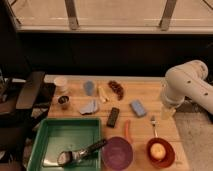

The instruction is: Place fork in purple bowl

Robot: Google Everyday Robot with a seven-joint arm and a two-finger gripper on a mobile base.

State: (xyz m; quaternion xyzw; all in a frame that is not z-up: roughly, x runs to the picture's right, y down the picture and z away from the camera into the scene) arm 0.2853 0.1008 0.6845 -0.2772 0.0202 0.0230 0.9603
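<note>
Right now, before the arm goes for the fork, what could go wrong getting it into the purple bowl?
The thin fork lies flat on the wooden table, so the gripper, hanging near the table's right edge just beyond it, may fail to pinch it. The red bowl sits close to the fork; a sloppy grasp could bump it, or the fork could land there. The carrot lies between the fork and the purple bowl, so a low carry might sweep it.

Gripper (167, 111) at right, near fork (154, 125); purple bowl (118, 152) front centre, beside red bowl (170, 155).
</note>
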